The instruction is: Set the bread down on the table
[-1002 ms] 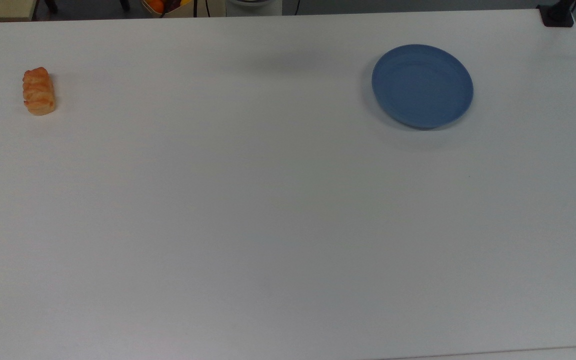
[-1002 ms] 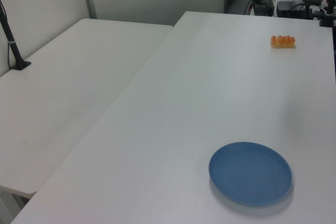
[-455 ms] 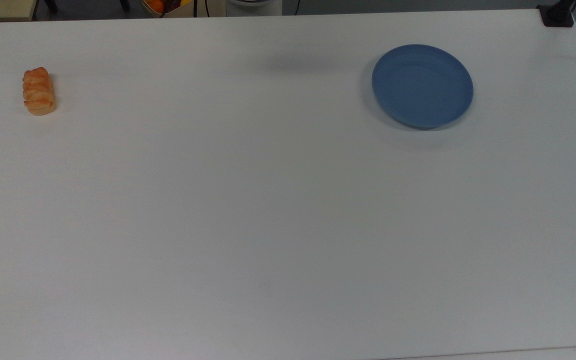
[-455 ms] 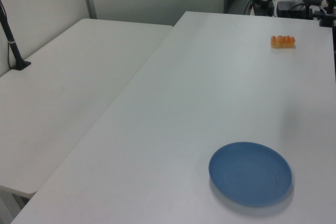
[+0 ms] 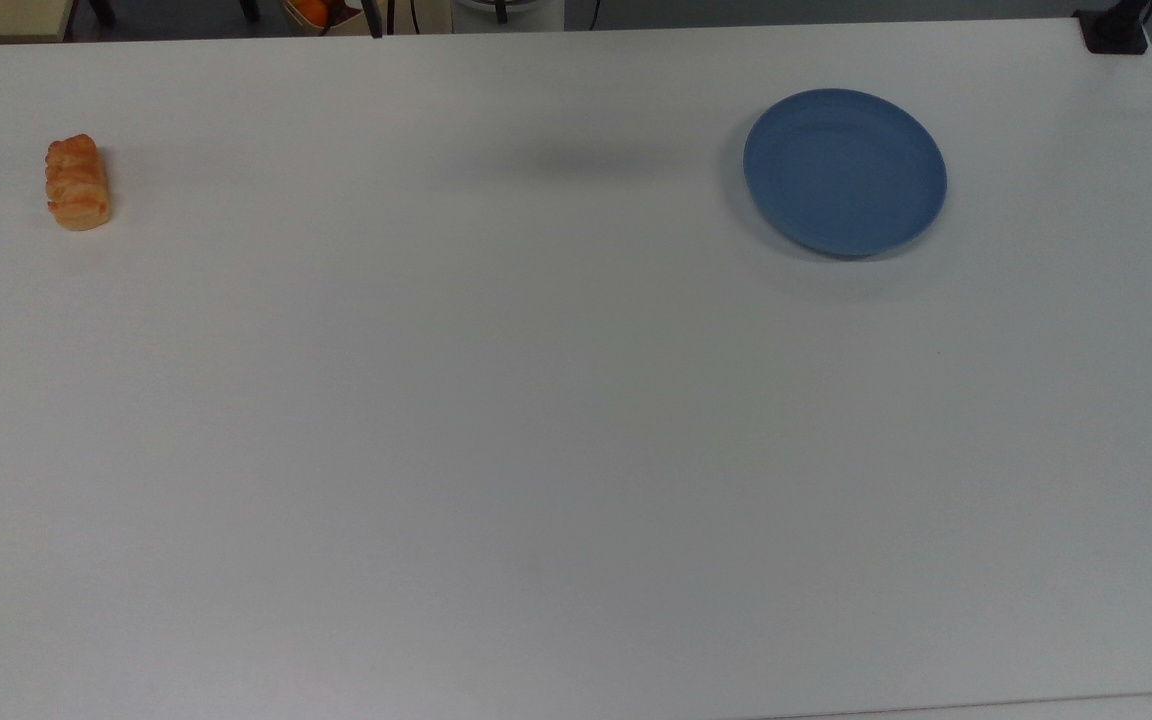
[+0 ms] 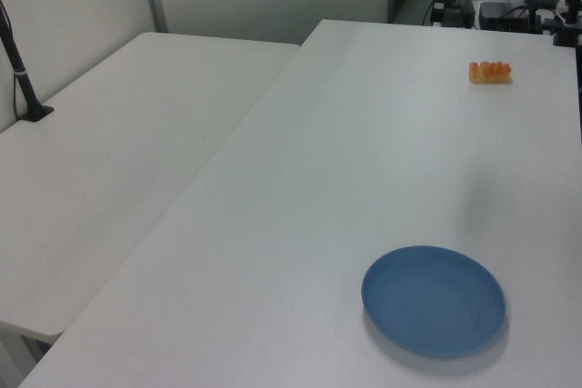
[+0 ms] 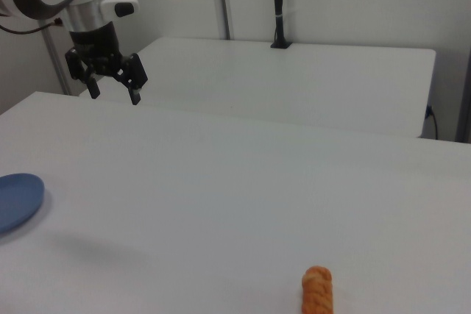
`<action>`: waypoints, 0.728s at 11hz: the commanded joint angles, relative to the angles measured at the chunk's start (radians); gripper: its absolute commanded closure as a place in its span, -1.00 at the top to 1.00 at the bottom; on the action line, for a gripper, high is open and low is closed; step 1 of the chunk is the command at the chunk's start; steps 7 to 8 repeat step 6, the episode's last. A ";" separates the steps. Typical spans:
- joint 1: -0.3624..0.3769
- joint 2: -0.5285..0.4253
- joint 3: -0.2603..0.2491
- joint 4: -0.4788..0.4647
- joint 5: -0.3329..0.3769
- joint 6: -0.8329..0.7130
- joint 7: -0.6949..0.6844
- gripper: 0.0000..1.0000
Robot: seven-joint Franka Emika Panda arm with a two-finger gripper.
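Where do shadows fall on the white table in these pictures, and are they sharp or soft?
Top view: a soft grey smudge on the table to the plate's left, and a faint rim shadow below the plate. Left view: a darker edge under the plate. Right view: a soft patch near the plate; the end effector hangs open above.

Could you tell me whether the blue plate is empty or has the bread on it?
Empty. The blue plate shows a bare inner surface, while the bread lies directly on the table, far off toward the top view's left.
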 commanded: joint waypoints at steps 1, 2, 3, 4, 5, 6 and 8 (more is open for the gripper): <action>0.022 -0.012 -0.034 -0.018 -0.009 0.018 -0.019 1.00; 0.023 -0.012 -0.036 -0.018 -0.009 0.016 -0.016 1.00; 0.037 -0.011 -0.036 -0.019 -0.009 0.016 -0.015 1.00; 0.038 -0.006 -0.036 -0.018 -0.010 0.018 -0.015 1.00; 0.038 -0.003 -0.037 -0.018 -0.010 0.019 -0.015 1.00; 0.038 -0.005 -0.037 -0.016 -0.010 0.016 -0.015 1.00; 0.038 -0.005 -0.037 -0.016 -0.010 0.016 -0.015 1.00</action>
